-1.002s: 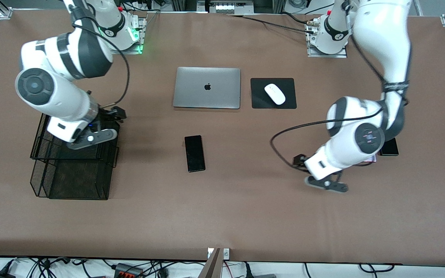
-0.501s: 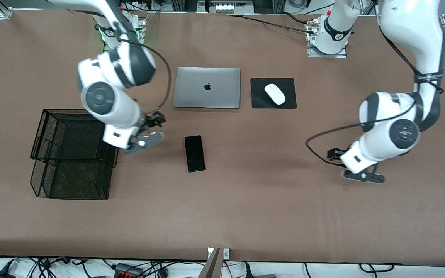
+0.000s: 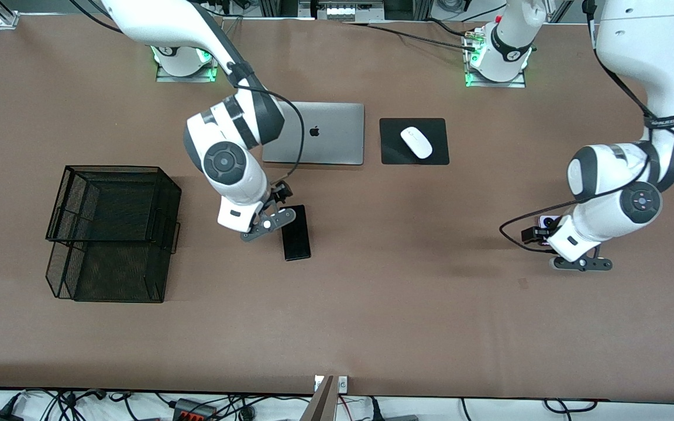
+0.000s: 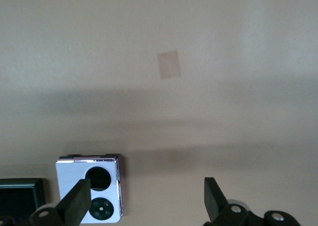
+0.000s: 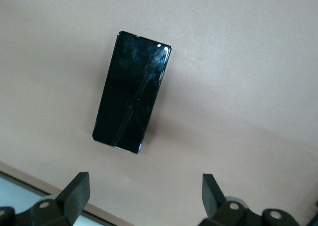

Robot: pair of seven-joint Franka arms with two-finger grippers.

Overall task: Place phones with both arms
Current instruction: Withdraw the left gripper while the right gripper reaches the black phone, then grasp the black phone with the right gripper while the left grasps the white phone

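A silver laptop point(image 3: 313, 133) is lying closed on the brown table point(image 3: 372, 316). Beside the laptop, toward the left arm's end, a white mouse point(image 3: 416, 142) is resting on a black mouse pad point(image 3: 392, 149). Toward the right arm's end from the laptop, and nearer to the camera, a black wire basket point(image 3: 112, 234) is standing.

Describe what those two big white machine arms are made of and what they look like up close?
Both arms are glossy white, rounded segments joined by dark grey round joints. The right arm and left arm each carry a loose black cable looping alongside. Each ends in a black gripper, right gripper and left gripper, with two flat black jaws. Green lights glow at both bases.
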